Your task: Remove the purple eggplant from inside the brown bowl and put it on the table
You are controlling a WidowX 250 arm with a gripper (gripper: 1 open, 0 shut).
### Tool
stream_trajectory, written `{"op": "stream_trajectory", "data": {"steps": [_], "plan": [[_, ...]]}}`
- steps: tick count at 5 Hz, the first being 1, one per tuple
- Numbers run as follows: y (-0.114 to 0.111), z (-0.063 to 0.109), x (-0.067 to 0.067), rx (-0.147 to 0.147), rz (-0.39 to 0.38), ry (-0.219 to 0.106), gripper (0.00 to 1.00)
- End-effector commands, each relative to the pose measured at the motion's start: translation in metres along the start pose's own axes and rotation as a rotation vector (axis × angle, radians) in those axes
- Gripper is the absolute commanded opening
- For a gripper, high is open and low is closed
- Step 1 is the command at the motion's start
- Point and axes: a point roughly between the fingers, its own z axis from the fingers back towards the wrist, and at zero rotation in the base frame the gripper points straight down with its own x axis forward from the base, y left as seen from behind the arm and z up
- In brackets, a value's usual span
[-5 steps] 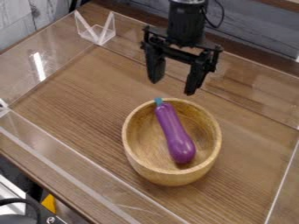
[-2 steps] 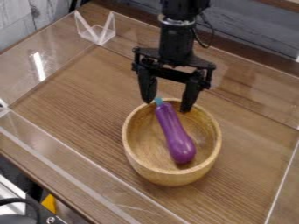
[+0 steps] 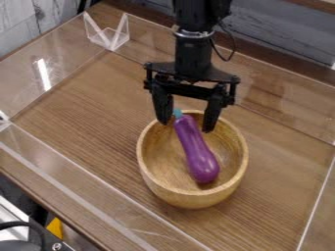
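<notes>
In the camera view, the black arm is reaching straight down from the top of the frame, its gripper (image 3: 190, 105) hanging over the far rim of the brown bowl (image 3: 157, 167). The jaws are standing wide apart, gripping nothing, with the two fingers straddling the stem end of the purple eggplant (image 3: 197, 150). The eggplant is lying inside the bowl, which is sitting on the table (image 3: 92, 108).
</notes>
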Motion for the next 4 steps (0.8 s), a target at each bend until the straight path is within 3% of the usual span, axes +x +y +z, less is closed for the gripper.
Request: {"op": "stream_trajectory", "data": {"steps": [1, 4], "plan": [[-0.002, 0.008, 0.001, -0.027, 0.028, -0.06, 1.0], [-0.01, -0.007, 0.001, -0.038, 0.088, -0.099, 1.0]]}}
